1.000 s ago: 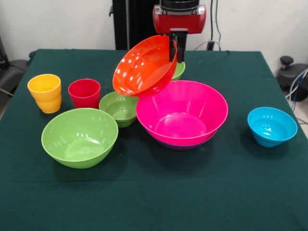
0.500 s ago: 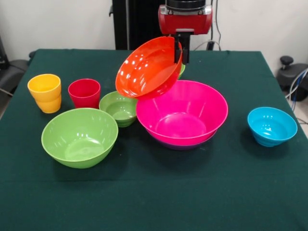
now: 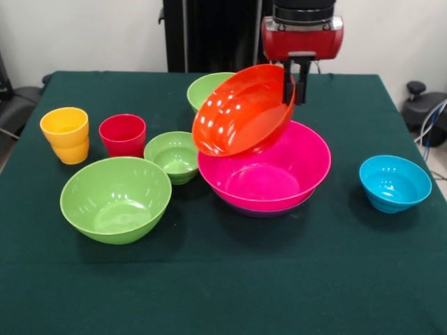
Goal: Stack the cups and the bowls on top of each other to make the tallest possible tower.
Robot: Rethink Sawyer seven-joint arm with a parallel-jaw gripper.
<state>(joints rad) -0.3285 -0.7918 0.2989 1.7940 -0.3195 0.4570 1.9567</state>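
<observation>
2 cups [image 3: 65, 134], 6 bowls [image 3: 116, 199] visible, 1 gripper-held [image 3: 294, 80].

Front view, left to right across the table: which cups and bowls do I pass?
Yellow cup → red cup → small green bowl → pink bowl → blue bowl. The large green bowls and the held orange bowl overlap these, so they are omitted.

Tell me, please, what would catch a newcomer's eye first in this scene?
The orange bowl, tilted steeply in mid-air, its rim pinched by the gripper, hangs over the big pink bowl at the table's centre. The pink bowl sits nested in a purple one that barely shows beneath.
</observation>
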